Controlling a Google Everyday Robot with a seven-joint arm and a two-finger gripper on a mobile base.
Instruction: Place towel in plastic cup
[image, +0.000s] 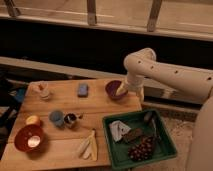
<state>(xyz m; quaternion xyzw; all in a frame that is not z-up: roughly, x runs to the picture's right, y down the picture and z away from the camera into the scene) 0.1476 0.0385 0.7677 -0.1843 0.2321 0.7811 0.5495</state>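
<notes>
A dark purple plastic cup (115, 90) stands at the back right of the wooden table (100, 107). My gripper (123, 90) hangs from the white arm (165, 75) and hovers above the cup's right rim. A small pale patch (121, 88) shows at the gripper's tip over the cup; I cannot tell whether it is the towel. No other towel shows on the table.
A blue sponge (83, 89) lies left of the cup. A small cup (44, 91), a blue cup (56, 118), a dark can (70, 120), an orange (33, 120), a red bowl (29, 137) and banana peel (87, 146) are on the table. A green bin (165, 150) with food stands front right.
</notes>
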